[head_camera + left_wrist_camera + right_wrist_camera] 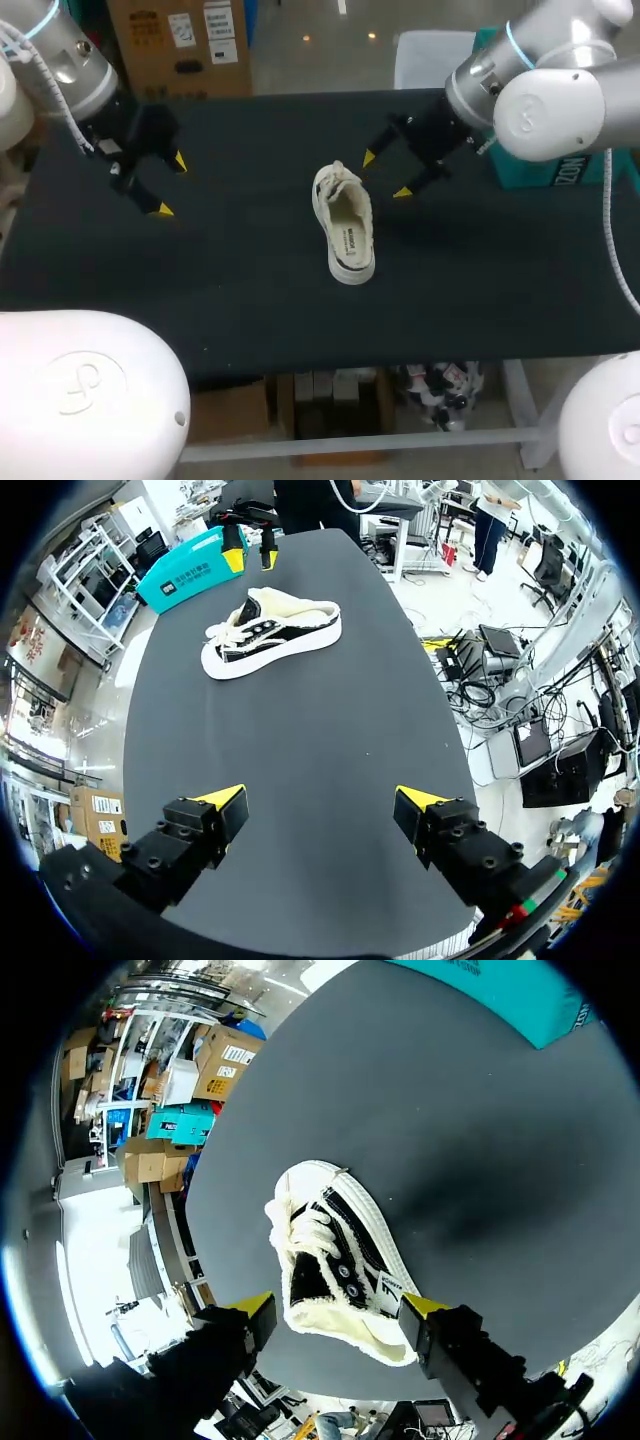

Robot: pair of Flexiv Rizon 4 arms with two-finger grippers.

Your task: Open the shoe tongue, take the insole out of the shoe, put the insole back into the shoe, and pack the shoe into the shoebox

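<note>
1. Head view. The shoe (pixel 345 225) lies near the middle of the black table (pixel 520 290), its long axis running from the far edge toward the near edge on a slight slant. The right gripper (pixel 385 175) hangs just beside the shoe's far end, fingers spread and nothing between them. The left gripper (pixel 172 185) sits well apart on the left, also spread and empty. The teal shoebox (pixel 530 175) shows behind the right arm at the table's right side.

2. Left wrist view. The left gripper's fingers are wide apart with bare table between them. The shoe (pixel 270 635) is well ahead and side-on, its long axis across the line of the fingers. The right gripper (pixel 251 552) and the shoebox (pixel 185 575) lie beyond it.

3. Right wrist view. The right gripper's fingers are apart and touch nothing. The shoe (pixel 335 1250) is just ahead and below. Its fleecy open end is nearest, seen between the tips, while the laces and toe cap point away. The shoe's length thus runs along the gripper's line of reach.
   - Judgement: the right arm is much the nearer, so lifting the tongue likely falls to it.
   - The left arm would have to cross the table to steady the shoe.
</note>
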